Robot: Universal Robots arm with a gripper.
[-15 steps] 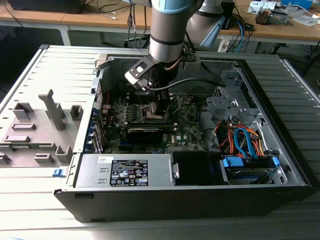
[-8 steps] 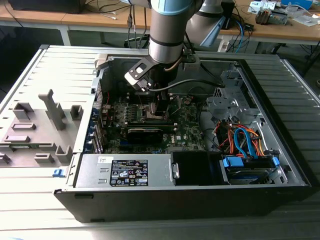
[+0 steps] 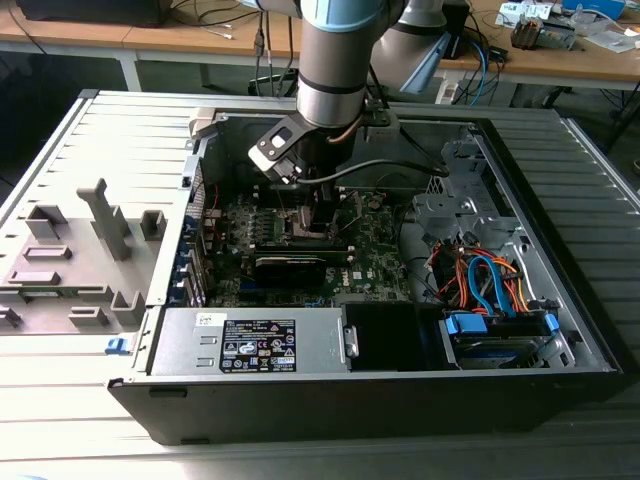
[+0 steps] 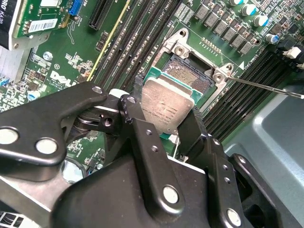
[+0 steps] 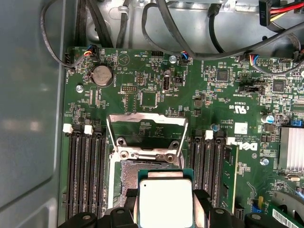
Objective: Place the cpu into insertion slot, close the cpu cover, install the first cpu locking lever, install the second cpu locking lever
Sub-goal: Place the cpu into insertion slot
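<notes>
cpu is pinched in your claw right now, silvery lid facing up, with a black finger pressed against one edge and the other finger clamped on the opposite edge. In the first wrist view you get the same thing from another angle: the cpu sits square between the two fingers, so the claw is closed on the chip rather than spread. It's held right over the insertion slot, covering part of it, with a strip of the pin field peeking out past the chip's far edge. You can't really tell from these shots whether the chip is touching the socket or just floating above it. The insertion slot is uncovered, and the cpu cover is flipped up and standing open at its far side, green board visible through the window cut-out. A thin metal locking lever sticks out from a socket corner, swung away. Long black memory slots run along both sides of the socket. In the exterior view your arm reaches straight down into the open computer case, over the motherboard, and the case lies on the grey ribbed worktop.
</notes>
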